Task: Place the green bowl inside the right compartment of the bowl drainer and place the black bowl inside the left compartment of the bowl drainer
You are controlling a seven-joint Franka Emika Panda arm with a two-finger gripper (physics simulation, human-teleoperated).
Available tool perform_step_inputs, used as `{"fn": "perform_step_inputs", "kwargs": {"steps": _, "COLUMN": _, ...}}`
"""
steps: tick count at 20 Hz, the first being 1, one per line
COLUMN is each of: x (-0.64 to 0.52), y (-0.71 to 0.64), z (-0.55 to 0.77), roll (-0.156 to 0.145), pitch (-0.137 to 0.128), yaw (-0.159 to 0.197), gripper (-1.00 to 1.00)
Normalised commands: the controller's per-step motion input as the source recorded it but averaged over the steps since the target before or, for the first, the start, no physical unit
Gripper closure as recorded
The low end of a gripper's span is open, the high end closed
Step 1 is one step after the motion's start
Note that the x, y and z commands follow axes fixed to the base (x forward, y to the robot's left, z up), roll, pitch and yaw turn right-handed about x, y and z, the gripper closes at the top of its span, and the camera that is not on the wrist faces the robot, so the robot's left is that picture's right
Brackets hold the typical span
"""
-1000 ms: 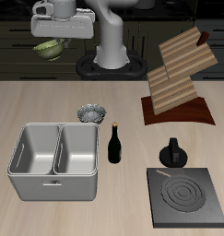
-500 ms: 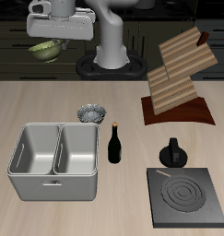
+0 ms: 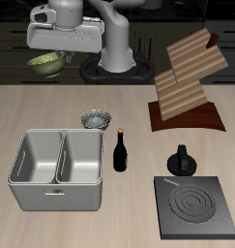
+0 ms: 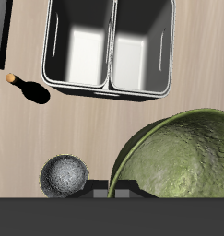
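My gripper [image 3: 49, 55] hangs high above the table's back edge, shut on the rim of the green bowl [image 3: 45, 65]. In the wrist view the green bowl [image 4: 182, 161] looms large and close, with one dark finger [image 4: 119, 170] against its rim. The black bowl [image 3: 98, 119], grey and speckled, sits on the table just behind the bowl drainer [image 3: 21, 184]. From the wrist, the black bowl [image 4: 64, 175] and the bowl drainer [image 4: 111, 90] both show below me. Both drainer wells are empty.
A black bottle [image 3: 120, 151] stands beside the drainer, also seen from the wrist as the bottle [image 4: 29, 88]. A wooden rack [image 3: 190, 82] stands at the back. A black control knob [image 3: 181, 162] sits behind the flat black stove plate [image 3: 194, 206].
My gripper has come down a little with the green bowl and drifted slightly sideways. Nothing on the table has moved.
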Motion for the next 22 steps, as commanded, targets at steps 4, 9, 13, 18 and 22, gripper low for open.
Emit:
{"fn": "perform_step_inputs", "kwargs": {"steps": 4, "x": 0.38, "y": -0.18, "z": 0.09, "roll": -0.018, "pitch": 0.001, "yaw": -0.057, "gripper": 1.00}}
{"fn": "perform_step_inputs", "kwargs": {"steps": 9, "x": 0.44, "y": -0.27, "z": 0.05, "roll": -0.058, "pitch": 0.009, "yaw": -0.037, "gripper": 1.00}}
{"fn": "perform_step_inputs", "kwargs": {"steps": 13, "x": 0.37, "y": -0.16, "z": 0.02, "roll": 0.003, "pitch": 0.017, "yaw": -0.013, "gripper": 1.00}}
{"fn": "perform_step_inputs", "kwargs": {"steps": 18, "x": 0.33, "y": -0.03, "z": 0.03, "roll": -0.009, "pitch": -0.001, "yaw": -0.027, "gripper": 1.00}}
{"fn": "perform_step_inputs", "kwargs": {"steps": 22, "x": 0.26, "y": 0.16, "z": 0.07, "roll": 0.029, "pitch": -0.009, "yaw": 0.007, "gripper": 1.00}}
